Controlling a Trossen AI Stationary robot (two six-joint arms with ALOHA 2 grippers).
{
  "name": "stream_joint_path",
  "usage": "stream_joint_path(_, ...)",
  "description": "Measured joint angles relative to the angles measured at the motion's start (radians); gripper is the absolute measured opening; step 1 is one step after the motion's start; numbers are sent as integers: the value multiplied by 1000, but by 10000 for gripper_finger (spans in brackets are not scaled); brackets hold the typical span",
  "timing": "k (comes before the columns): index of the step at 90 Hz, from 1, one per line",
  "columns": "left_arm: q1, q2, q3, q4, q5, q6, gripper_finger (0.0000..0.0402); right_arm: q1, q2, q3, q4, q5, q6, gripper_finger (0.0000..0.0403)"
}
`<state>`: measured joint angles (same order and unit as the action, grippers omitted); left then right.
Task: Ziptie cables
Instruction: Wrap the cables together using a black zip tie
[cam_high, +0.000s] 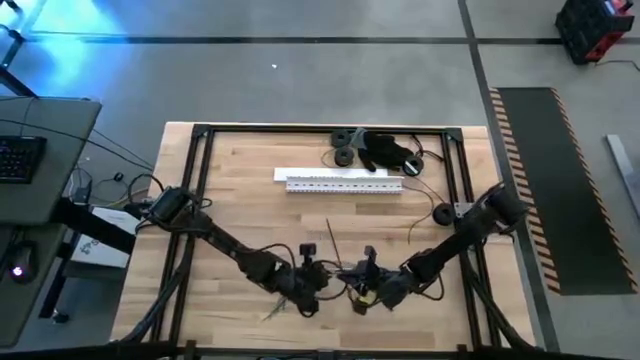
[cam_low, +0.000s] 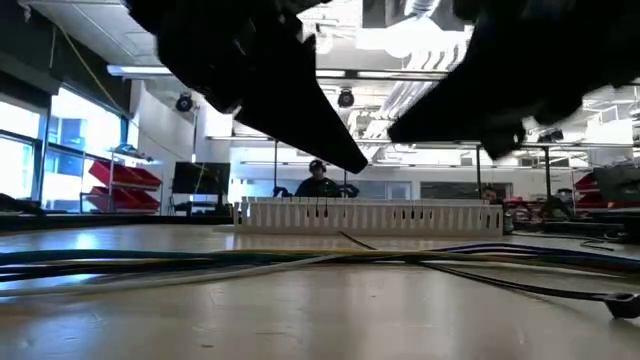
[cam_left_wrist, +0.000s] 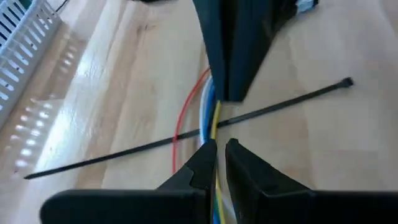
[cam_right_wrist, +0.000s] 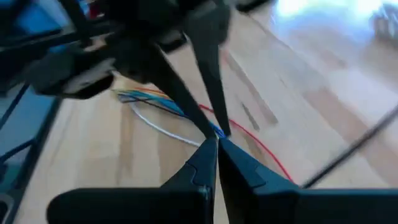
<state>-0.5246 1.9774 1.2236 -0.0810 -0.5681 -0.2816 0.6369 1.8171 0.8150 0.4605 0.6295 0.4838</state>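
Note:
The cables (cam_left_wrist: 213, 121) are a thin bundle of yellow, blue, white and red wires on the wooden table, near its front middle; their fanned ends (cam_right_wrist: 140, 98) lie on the wood. A black ziptie (cam_left_wrist: 118, 151) lies flat across and under them. My left gripper (cam_left_wrist: 221, 158) and my right gripper (cam_right_wrist: 217, 148) meet tip to tip over the bundle, neither holding it. In the high view the left gripper (cam_high: 330, 278) and the right gripper (cam_high: 358, 282) stand side by side. My left gripper hovers above the bundle with its two fingertips (cam_left_wrist: 208, 155) slightly apart and empty, just on the near side of the ziptie crossing; the yellow wire (cam_left_wrist: 215, 127) runs below the narrow gap. The fingers point along the wires. My right gripper hovers above the same bundle (cam_left_wrist: 214, 106) with its fingertips shut, on the other side of the ziptie crossing. It points straight at the left gripper's tips. A red wire (cam_right_wrist: 264, 152) loops loose beside the bundle.
A white slotted cable duct (cam_high: 345, 180) lies across the table's far half. Black rolls and a dark heap (cam_high: 375, 148) sit at the far edge, a black disc (cam_high: 442, 213) at the right. A person (cam_low: 318, 180) shows in the room behind.

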Motion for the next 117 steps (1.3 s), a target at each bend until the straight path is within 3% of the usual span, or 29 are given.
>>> stream_joint_path(11,-21,-7,-1,-3,0,-6,19,-1,-50,9,-74,-185,-155,1)
stream_joint_path(22,-34,-8,-1,-7,-38,-21,19,-3,-58,79,-302,-363,-277,14)
stream_joint_path(30,-33,-8,-1,-20,-43,-43,19,-2,-49,159,-489,-400,-376,44)
stream_joint_path(43,-31,-8,-1,-48,-47,-73,19,12,-22,251,-701,-370,-667,110)
stream_joint_path(57,-33,-8,-1,-78,-42,-79,19,31,19,268,-716,-397,-1059,161)
stream_joint_path(69,-36,-8,-1,-83,-43,-84,19,38,71,267,-668,-403,-1245,173)
stream_joint_path(91,-36,-8,-1,-84,-46,-84,19,14,123,267,-554,-436,-1355,151)
stream_joint_path(117,-36,-8,-1,-83,-47,-84,19,-69,191,271,-481,-613,-1354,117)
